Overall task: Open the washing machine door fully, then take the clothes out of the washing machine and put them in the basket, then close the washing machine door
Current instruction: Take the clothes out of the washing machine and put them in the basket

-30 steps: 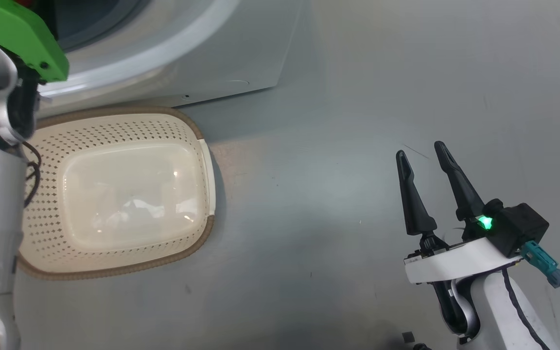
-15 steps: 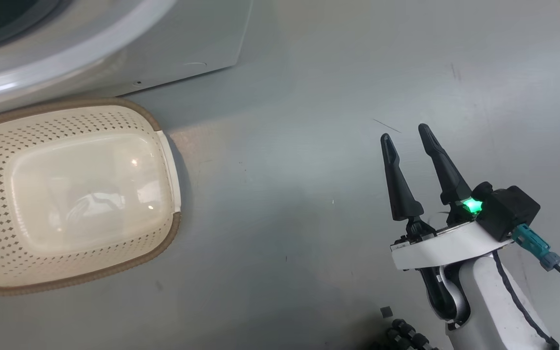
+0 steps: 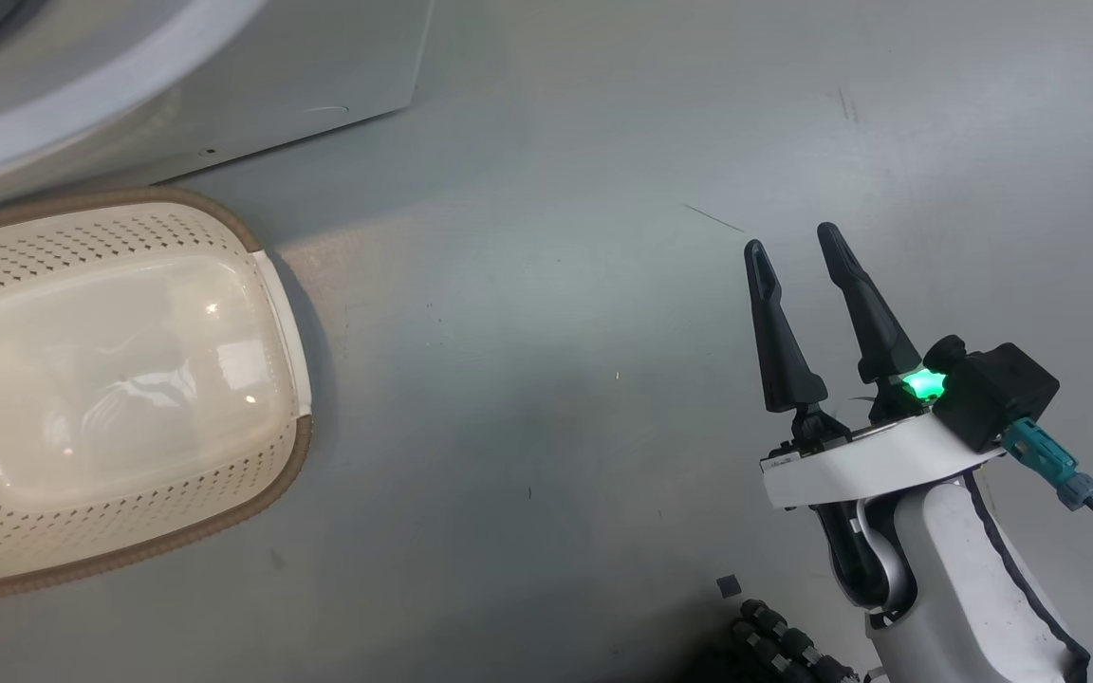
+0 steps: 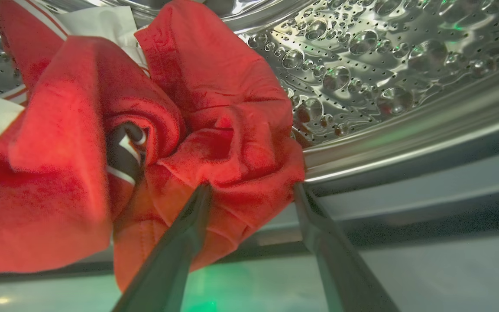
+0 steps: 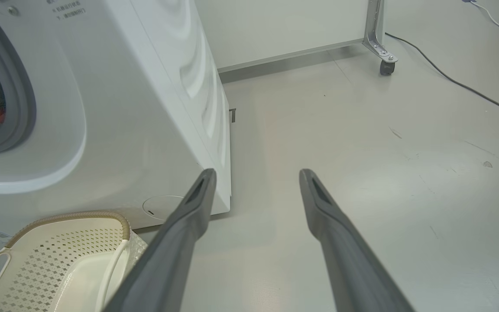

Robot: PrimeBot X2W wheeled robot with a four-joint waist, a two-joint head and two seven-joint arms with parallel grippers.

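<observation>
Jaws of the left gripper (image 4: 251,187) stand wide in the left wrist view, with a fold of the crumpled red, white-trimmed clothes (image 4: 80,130) bulging between their tips at the lip of the shiny perforated drum (image 4: 362,65). The head view has the right gripper (image 3: 791,240), its jaws also wide and empty, over the grey floor (image 3: 556,379). It is well apart from the empty cream basket (image 3: 82,237), which sits just before the white washing machine (image 5: 137,108).

One washing machine (image 5: 145,108) is standing with one steel drum (image 4: 383,52), one basket (image 3: 82,232) is sitting beside it, one red heap of clothes (image 4: 59,130) is lying inside, garments uncountable; two grippers, left gripper (image 4: 252,186) and right gripper (image 3: 791,239), are showing two fingers (image 5: 180,234) each
</observation>
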